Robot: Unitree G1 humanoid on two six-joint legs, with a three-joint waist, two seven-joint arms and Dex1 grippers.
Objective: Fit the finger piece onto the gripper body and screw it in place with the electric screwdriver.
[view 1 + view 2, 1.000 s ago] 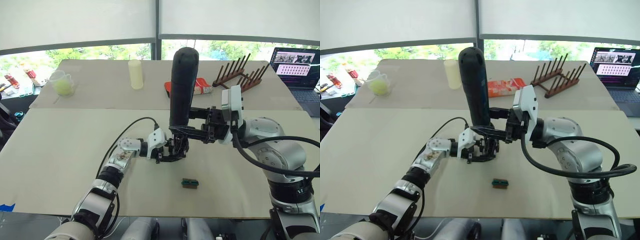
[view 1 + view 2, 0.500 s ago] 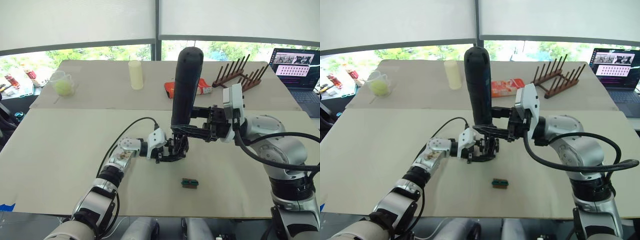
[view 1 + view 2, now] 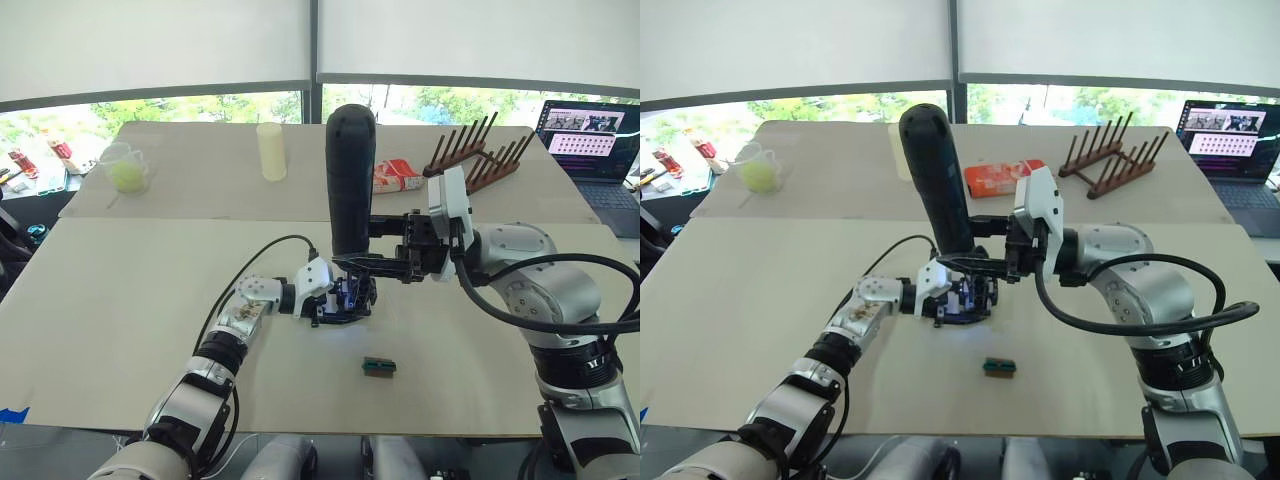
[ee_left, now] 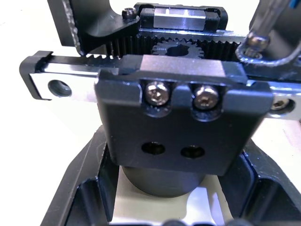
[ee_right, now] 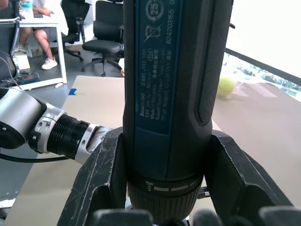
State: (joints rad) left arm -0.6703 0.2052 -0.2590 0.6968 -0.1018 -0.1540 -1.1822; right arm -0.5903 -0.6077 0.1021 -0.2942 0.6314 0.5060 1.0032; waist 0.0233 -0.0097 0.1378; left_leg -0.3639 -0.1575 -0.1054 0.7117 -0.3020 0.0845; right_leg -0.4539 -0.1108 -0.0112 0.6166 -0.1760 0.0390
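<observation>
Screwdriver swung back over: the electric screwdriver (image 3: 351, 180), clamped upright in the right gripper (image 3: 372, 263), now tilts left with its lit tip down at the gripper body (image 3: 345, 298), which the left gripper (image 3: 335, 300) grips on the desk (image 3: 120, 300). Looks like driving's starting.

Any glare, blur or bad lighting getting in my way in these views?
Head views: bright windows behind, beige table evenly lit, small blue light at the electric screwdriver tip on the gripper body. Left wrist view: the gripper body's edges soft at close range, screws still readable. Right wrist view: screwdriver label legible, background washed out.
</observation>
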